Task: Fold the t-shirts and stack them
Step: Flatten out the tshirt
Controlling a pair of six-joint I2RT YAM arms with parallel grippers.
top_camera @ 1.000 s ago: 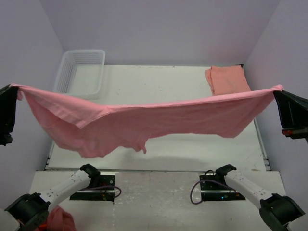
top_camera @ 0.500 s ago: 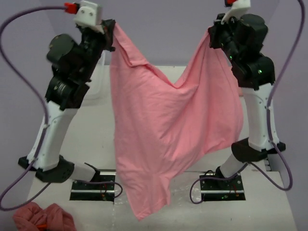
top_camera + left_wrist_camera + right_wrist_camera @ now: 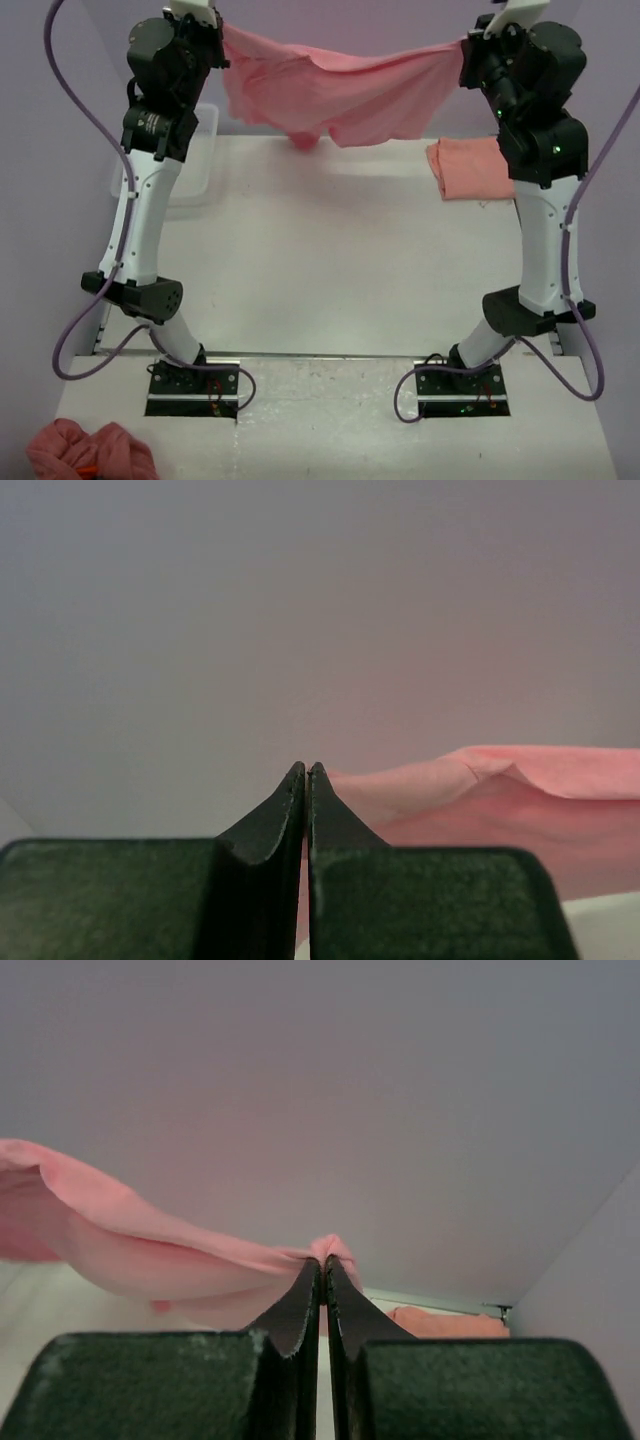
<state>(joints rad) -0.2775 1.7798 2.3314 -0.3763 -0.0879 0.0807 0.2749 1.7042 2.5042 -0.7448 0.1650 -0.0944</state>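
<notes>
The rose-pink t-shirt (image 3: 340,90) hangs stretched in the air between both grippers, above the far edge of the table. My left gripper (image 3: 222,38) is shut on its left end, and the cloth shows beside the tips in the left wrist view (image 3: 470,780). My right gripper (image 3: 466,50) is shut on its right end, where the cloth bunches over the tips in the right wrist view (image 3: 335,1248). The paler salmon-orange t-shirt (image 3: 475,168) lies folded at the far right of the table; it also shows in the right wrist view (image 3: 440,1322).
A white mesh basket (image 3: 197,170) stands at the far left, partly behind the left arm. A crumpled pink cloth (image 3: 90,450) lies at the near left corner. Lilac walls close in the back and both sides.
Both arms have swung back, carrying the pink shirt from stretched across nearer the front to stretched across slightly lower at the back. It now sags only a little.
</notes>
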